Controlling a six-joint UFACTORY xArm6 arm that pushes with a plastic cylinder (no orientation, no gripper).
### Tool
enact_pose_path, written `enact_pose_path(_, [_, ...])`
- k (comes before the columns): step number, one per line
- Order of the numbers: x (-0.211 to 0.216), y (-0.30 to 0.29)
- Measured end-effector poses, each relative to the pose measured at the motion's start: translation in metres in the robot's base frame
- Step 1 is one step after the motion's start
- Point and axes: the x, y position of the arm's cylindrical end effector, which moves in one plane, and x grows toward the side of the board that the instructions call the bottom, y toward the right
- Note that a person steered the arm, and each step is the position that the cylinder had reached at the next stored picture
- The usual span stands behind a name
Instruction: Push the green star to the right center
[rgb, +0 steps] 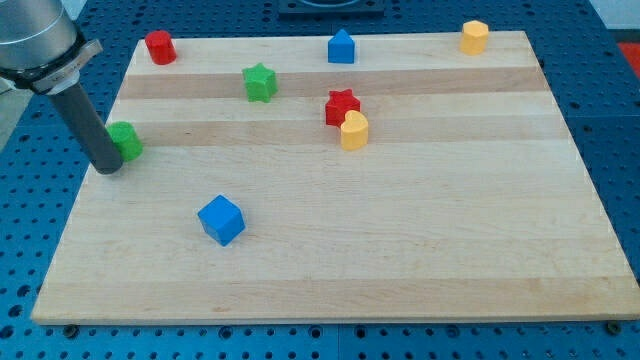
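Green star (260, 82) apart from my tip (107, 168)

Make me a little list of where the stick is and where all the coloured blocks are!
my tip: view's left edge of the board, touching or nearly touching the green block
green star: upper left, apart from my tip
red star: middle top, touching the yellow block
blue cube: lower left
red block: top left corner
blue block: top middle
second yellow block: top right
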Motion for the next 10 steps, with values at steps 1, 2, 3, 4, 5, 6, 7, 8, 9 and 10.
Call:
enact_pose_path(1, [0.001, 0.0])
enact_pose_path(2, [0.002, 0.0])
enact_pose_path(3, [0.002, 0.008])
enact_pose_path(4, [0.002, 0.042])
enact_pose_path(5, [-0.024, 0.085])
enact_pose_path(6, [-0.082, 0.087])
enact_pose_path(7, [-0.13, 0.088])
enact_pose_path(8, [-0.143, 0.107])
enact_pose_path(9, [-0.143, 0.155])
enact_pose_path(10, [-0.143, 0.201])
